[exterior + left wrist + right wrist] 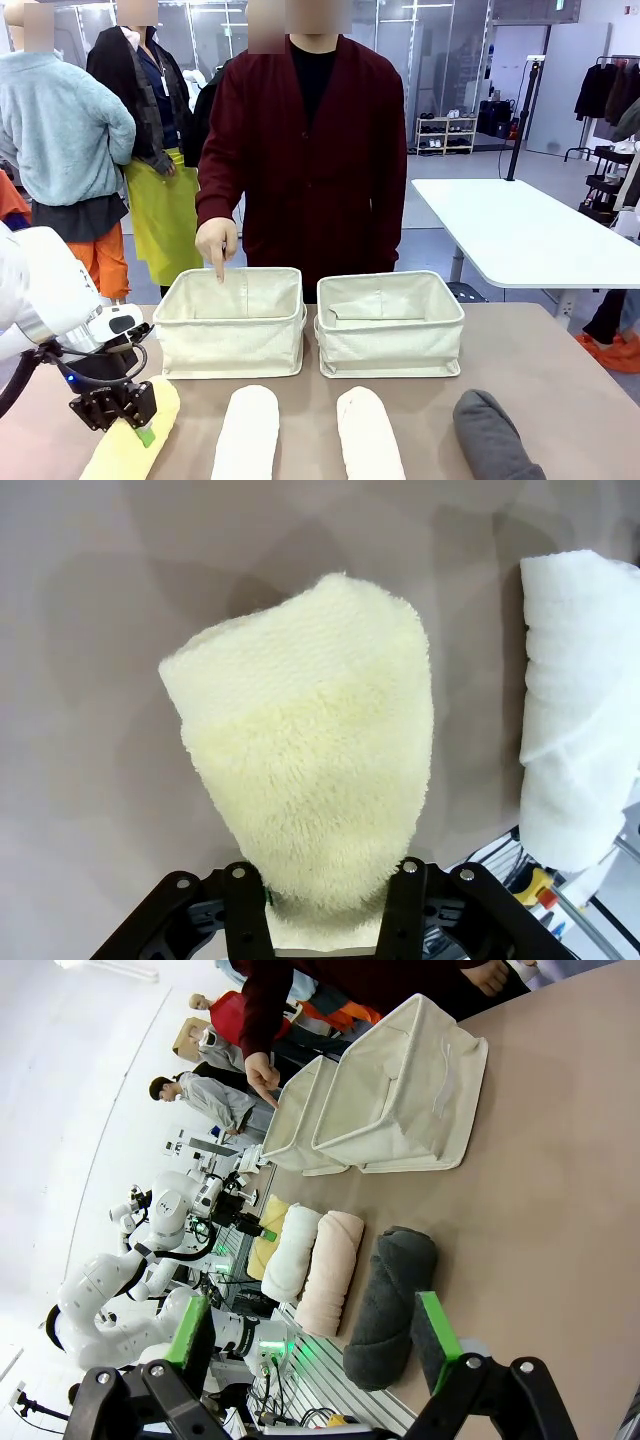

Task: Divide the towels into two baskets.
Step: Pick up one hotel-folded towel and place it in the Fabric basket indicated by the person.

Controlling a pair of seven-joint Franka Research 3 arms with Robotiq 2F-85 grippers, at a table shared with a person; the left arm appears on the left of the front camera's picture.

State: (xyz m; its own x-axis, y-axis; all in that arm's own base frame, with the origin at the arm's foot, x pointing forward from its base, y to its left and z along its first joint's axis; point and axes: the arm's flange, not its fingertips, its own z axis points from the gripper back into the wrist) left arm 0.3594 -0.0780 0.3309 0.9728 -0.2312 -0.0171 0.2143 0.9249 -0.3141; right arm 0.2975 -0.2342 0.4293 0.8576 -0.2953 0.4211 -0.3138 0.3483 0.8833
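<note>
The left gripper's (325,920) 2 black fingers (247,918) sit against either side of the pale yellow towel (310,770). The towel narrows where it passes between them, so they appear to be pinching it. Whether the roll is lifted off the table (560,380) is hard to tell. In the front view this gripper points down and slightly forward, with the white wrist bent over it and the arm coming in low from the left edge.

The right gripper (312,1305) hangs above the table, its green pads (435,1325) spread wide and empty, with the dark grey towel (395,1300) lying just beyond them.

The 4 rolls lie in a row along the near edge: yellow, then the white towel (247,430), the cream-pink towel (368,435) and the grey one. Behind them 2 cream canvas bins stand side by side, the left basket (235,320) and the right basket (390,322), nearly touching. The person's hand (217,245) points an index finger down at the left basket's far rim.
</note>
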